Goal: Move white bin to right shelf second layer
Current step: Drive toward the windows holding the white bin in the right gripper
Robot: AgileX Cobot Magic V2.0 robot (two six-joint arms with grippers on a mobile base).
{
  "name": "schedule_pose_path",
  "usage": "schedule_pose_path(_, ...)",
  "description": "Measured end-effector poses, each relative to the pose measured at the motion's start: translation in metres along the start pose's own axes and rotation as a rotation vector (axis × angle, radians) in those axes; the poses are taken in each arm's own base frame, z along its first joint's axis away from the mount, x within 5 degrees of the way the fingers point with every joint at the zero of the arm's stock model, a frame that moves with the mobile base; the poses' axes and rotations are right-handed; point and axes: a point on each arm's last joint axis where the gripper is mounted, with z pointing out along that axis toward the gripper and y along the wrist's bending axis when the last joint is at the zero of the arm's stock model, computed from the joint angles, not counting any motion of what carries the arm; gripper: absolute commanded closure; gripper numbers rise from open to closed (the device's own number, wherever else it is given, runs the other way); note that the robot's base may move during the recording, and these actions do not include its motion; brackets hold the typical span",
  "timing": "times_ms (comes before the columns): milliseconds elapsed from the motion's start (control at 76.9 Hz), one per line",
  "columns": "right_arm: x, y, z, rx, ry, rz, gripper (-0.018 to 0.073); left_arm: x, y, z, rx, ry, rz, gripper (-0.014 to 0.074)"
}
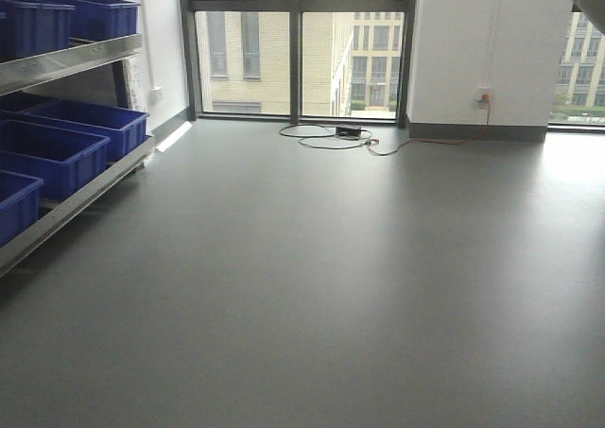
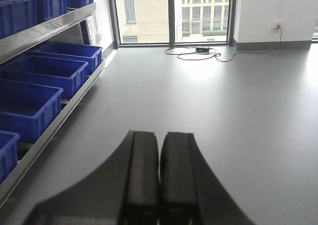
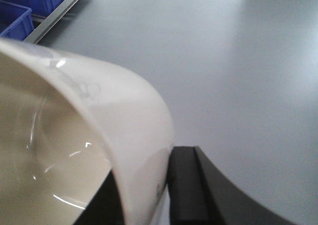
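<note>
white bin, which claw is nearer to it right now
Right. The right claw is clamped on the rim of the white bin. The left claw is shut and empty over the floor beside the blue crates, with no bin in its view.

Grey floor (image 1: pixel 312 286), black cable coil (image 1: pixel 326 137) by window, blue crates (image 1: pixel 57 154) on steel rack (image 1: pixel 85 196)

Nothing can be read: no lettering, label, number or sign shows on the blue crates (image 1: pixel 57 154), the white bin (image 3: pixel 119 106) or the walls (image 1: pixel 473 41).
</note>
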Motion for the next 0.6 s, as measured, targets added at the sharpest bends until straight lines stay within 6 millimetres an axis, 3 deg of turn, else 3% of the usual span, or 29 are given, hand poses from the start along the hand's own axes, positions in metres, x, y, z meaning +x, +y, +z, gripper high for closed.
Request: schedule_pose_path(599,0.0000,0.0000,0.0000,0.000,0.000,0.000,0.0504,0.0000,0.0000,0.0000,0.000,0.000,0.000,0.0512)
